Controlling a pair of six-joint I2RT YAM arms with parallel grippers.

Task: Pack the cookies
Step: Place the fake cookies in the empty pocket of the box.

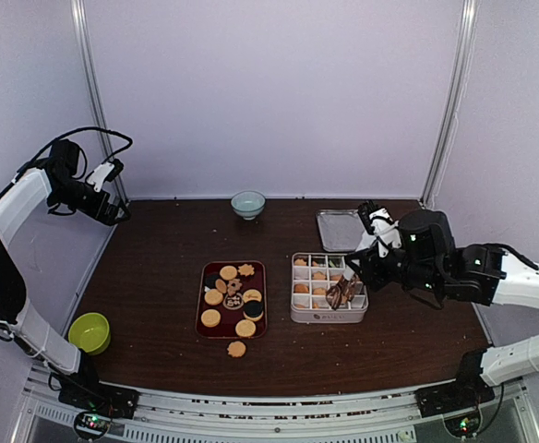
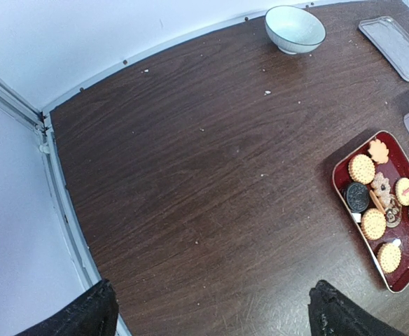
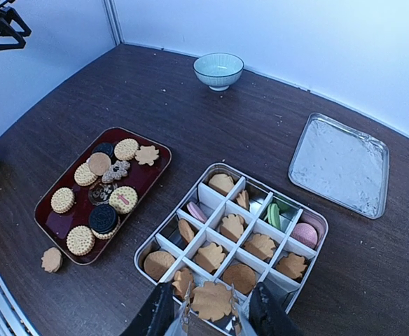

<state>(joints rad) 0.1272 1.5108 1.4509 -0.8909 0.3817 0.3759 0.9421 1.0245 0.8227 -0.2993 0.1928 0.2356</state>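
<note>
Several cookies (image 1: 228, 273) lie on a dark red tray (image 1: 205, 277), round golden ones, dark sandwich ones and a leaf shape (image 3: 147, 155). A silver box (image 3: 316, 217) with white dividers holds more cookies, one per cell, some pink and green. One leaf-shaped cookie (image 3: 51, 259) lies loose on the table by the tray's near corner. My right gripper (image 3: 211, 308) is shut on metal tongs (image 3: 188, 315). The tongs clasp a leaf-shaped cookie (image 3: 213, 299) above the box's near edge. My left gripper (image 2: 215, 318) hangs open and empty, high at the far left, well away from the tray (image 2: 341, 168).
A pale blue bowl (image 1: 247, 203) stands at the back middle. The box's flat lid (image 1: 339, 229) lies behind the box. A green bowl (image 1: 89, 332) sits near the left front edge. White walls close the table at the back and sides.
</note>
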